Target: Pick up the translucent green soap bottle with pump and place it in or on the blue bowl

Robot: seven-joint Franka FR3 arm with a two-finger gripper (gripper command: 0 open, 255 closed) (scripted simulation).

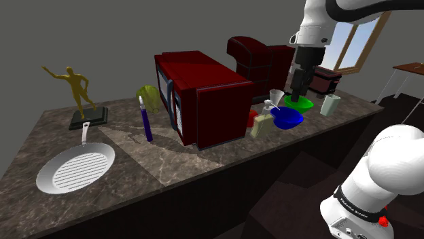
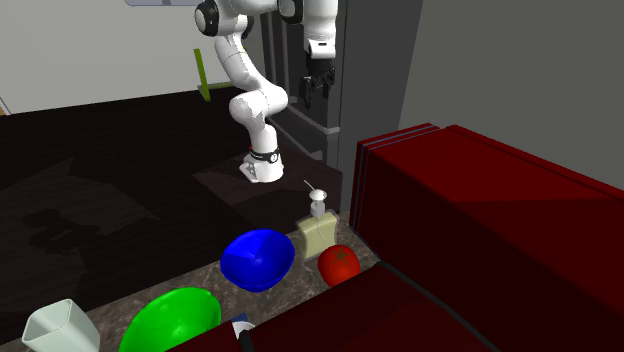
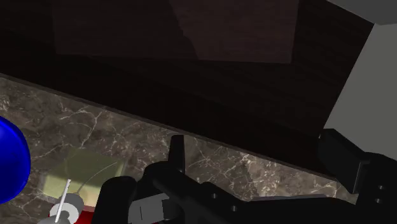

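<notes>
Pale green soap bottle (image 2: 318, 232) stands ungrasped on counter (image 1: 170, 170) beside blue bowl (image 2: 258, 258); fingers (image 3: 177, 151) spread, empty; pickup and placement both outstanding.

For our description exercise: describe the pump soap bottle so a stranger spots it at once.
Find the big dark red box on the marble counter. Beside it stand a blue bowl and a red tomato, with the soap bottle close by them. It alone is pale, squarish and topped by a white pump.

Shoulder view: beside the arm (image 1: 319, 27), down along the tabletop (image 1: 136, 159). Second exterior: close, opposite, sharing the blue bowl (image 1: 287, 119).
</notes>
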